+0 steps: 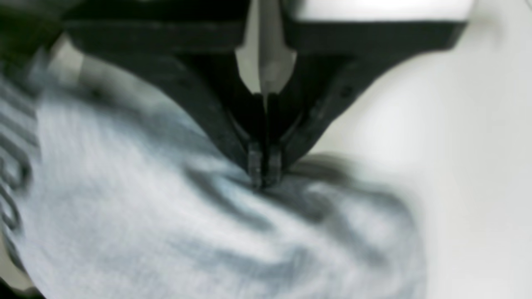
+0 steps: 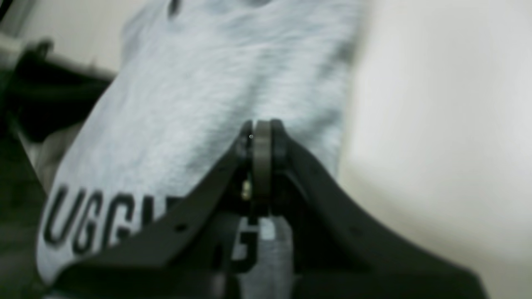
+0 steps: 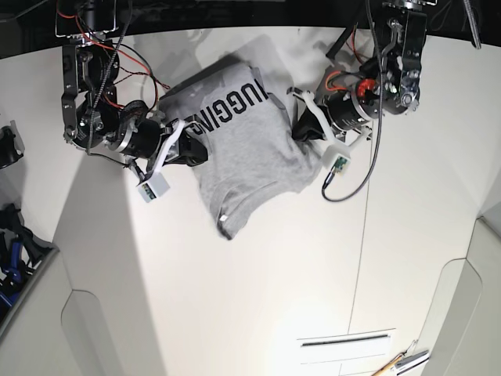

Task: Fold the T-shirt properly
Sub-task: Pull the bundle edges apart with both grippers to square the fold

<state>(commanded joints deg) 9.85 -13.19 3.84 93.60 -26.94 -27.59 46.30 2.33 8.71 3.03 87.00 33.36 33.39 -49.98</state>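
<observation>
The left gripper is closed on the shirt's right edge; the right gripper, closed, lies over its left edge, grip unclear.

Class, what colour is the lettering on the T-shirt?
Black; the lettering shows best in the base view, against grey cloth.

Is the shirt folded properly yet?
No, not properly folded: the T-shirt lies askew and bunched, its black lettering facing up, with a creased lower corner sticking out toward the base view's bottom.
</observation>
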